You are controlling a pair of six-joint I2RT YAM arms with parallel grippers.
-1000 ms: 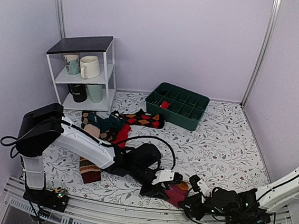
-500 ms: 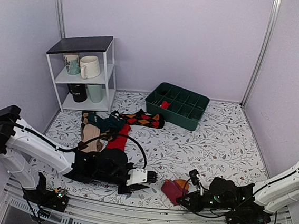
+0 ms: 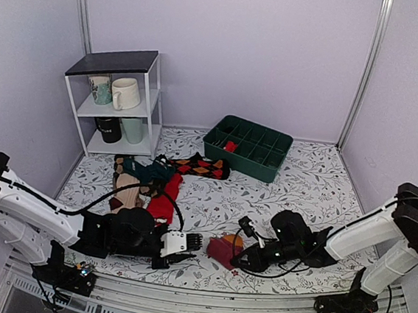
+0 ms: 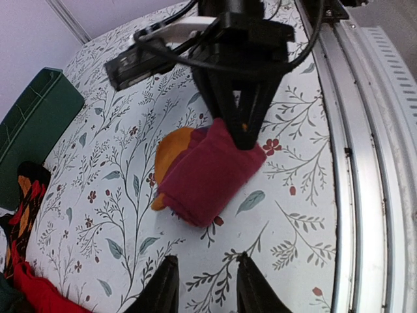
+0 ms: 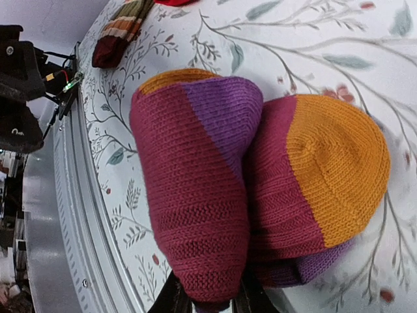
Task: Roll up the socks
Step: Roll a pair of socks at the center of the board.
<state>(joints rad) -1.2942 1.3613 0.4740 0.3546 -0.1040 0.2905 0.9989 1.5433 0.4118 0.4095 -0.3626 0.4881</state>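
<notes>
One maroon sock roll (image 3: 220, 251), orange toe (image 3: 232, 240) rearward.

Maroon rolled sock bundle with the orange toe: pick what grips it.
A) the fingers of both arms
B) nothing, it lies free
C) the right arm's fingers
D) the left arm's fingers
C: in the right wrist view the right arm's fingers pinch the edge of the maroon rolled sock bundle with the orange toe, while the left arm's fingers stand apart from it, open and holding nothing.
</notes>
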